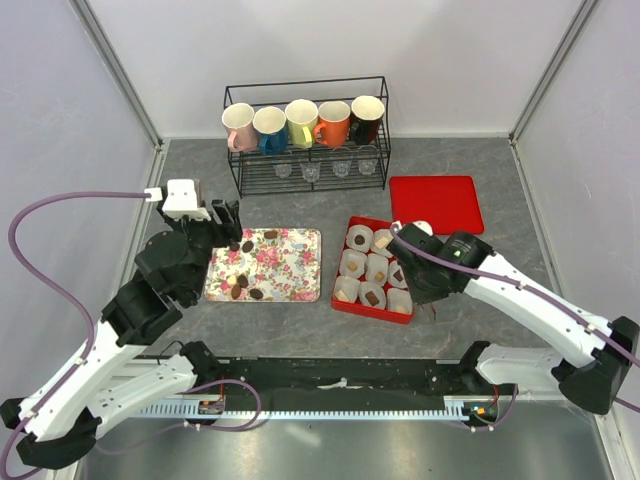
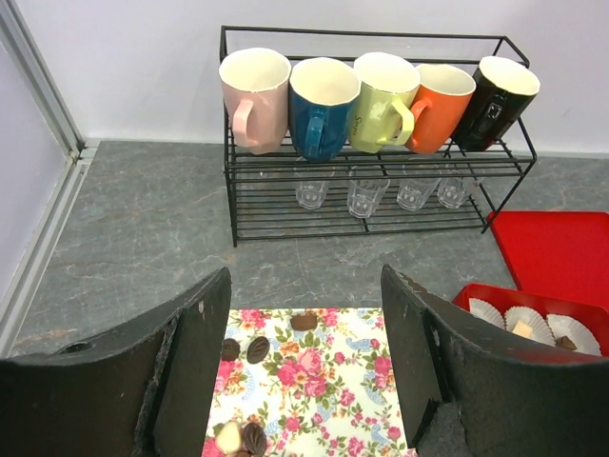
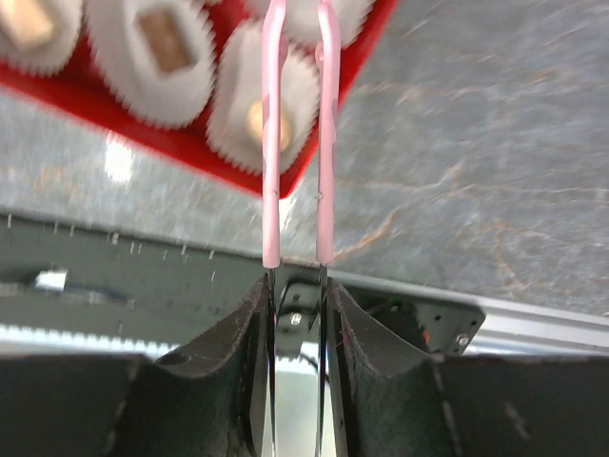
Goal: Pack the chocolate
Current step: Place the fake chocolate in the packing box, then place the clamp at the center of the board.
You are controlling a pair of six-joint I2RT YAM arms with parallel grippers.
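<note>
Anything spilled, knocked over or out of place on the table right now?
Nothing stands out. The chocolates lie on the floral tray or in paper cups in the red box, none spilled. The mugs sit in their rack; the red lid lies flat behind the box.

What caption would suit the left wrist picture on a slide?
Open left gripper poised by chocolates on the floral tray, mugs on a wire rack behind.

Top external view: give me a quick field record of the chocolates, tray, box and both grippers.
chocolates: about six loose on the floral tray
red box: paper cups, several holding a piece
left gripper: open, above the tray's far left corner
right gripper: shut on pink tongs reaching over the box's cups
red lid: flat on the table behind the box
</note>
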